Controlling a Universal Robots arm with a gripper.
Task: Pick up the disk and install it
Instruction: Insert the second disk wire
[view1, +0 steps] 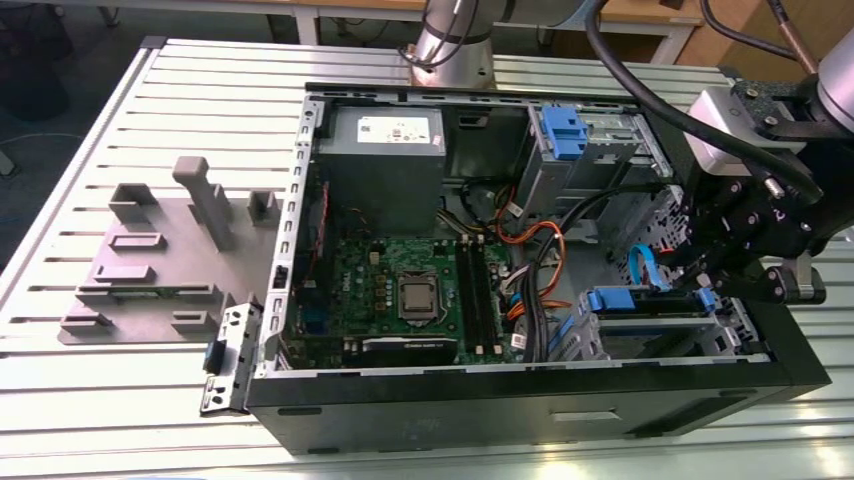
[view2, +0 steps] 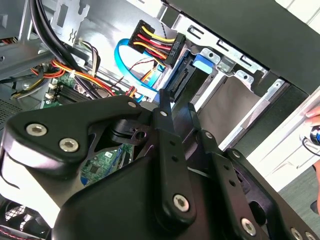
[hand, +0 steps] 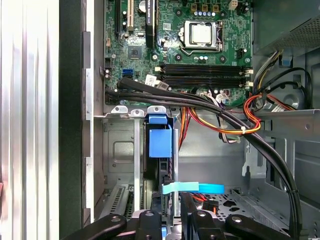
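The disk (view1: 638, 303) sits in the drive cage at the open computer case's front corner, on the exterior view's right. Its blue carrier tab (hand: 160, 141) points toward the motherboard. The first wrist view sees it edge-on between the cage rails, with its dark body (hand: 161, 172) running back under my gripper (hand: 171, 220). In the exterior view my gripper (view1: 703, 283) hangs over the cage end away from the tab. The second wrist view puts my gripper (view2: 177, 112) just short of a black plug (view2: 178, 84), beside the tab (view2: 203, 62).
A blue data cable (hand: 193, 188) and a bundle of black and coloured power leads (hand: 225, 120) cross close to the cage. A second cage with a blue bracket (view1: 561, 132) stands farther back. The motherboard (view1: 400, 290) covers part of the case floor. Grey fixtures (view1: 160, 250) lie on the slatted table (view1: 80, 400).
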